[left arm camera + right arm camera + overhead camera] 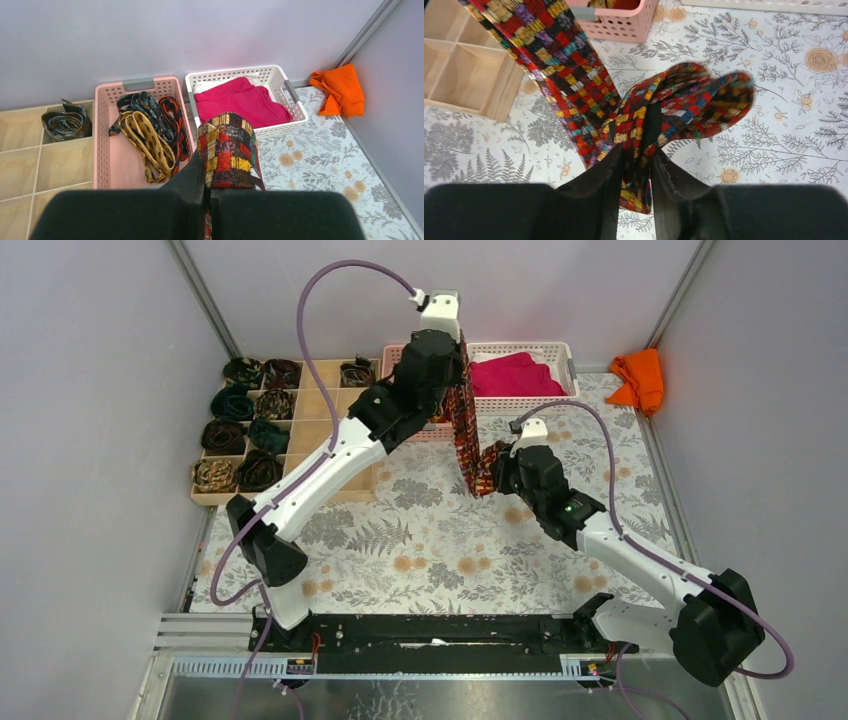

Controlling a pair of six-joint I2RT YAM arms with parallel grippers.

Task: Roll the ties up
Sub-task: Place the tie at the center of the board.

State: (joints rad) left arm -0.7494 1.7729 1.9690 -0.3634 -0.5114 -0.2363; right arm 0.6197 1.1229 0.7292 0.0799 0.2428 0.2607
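A red, yellow and dark checked tie [466,430] hangs between my two grippers above the flowered table. My left gripper [458,340] is shut on its upper end, high over the pink basket; the tie's end [227,150] sticks up past the fingers. My right gripper [492,468] is slightly open around the lower part, where the tie [674,107] folds into a loose loop well above the table. Several more ties [150,127], yellow, dark and orange-black, lie in the pink basket [107,165]. Rolled ties [245,430] fill cells of the wooden organiser.
The wooden organiser [315,425] stands at the back left, with open cells near the pink basket. A white basket [562,355] holds a magenta cloth [512,375]. An orange cloth [640,380] lies in the back right corner. Purple walls close in both sides.
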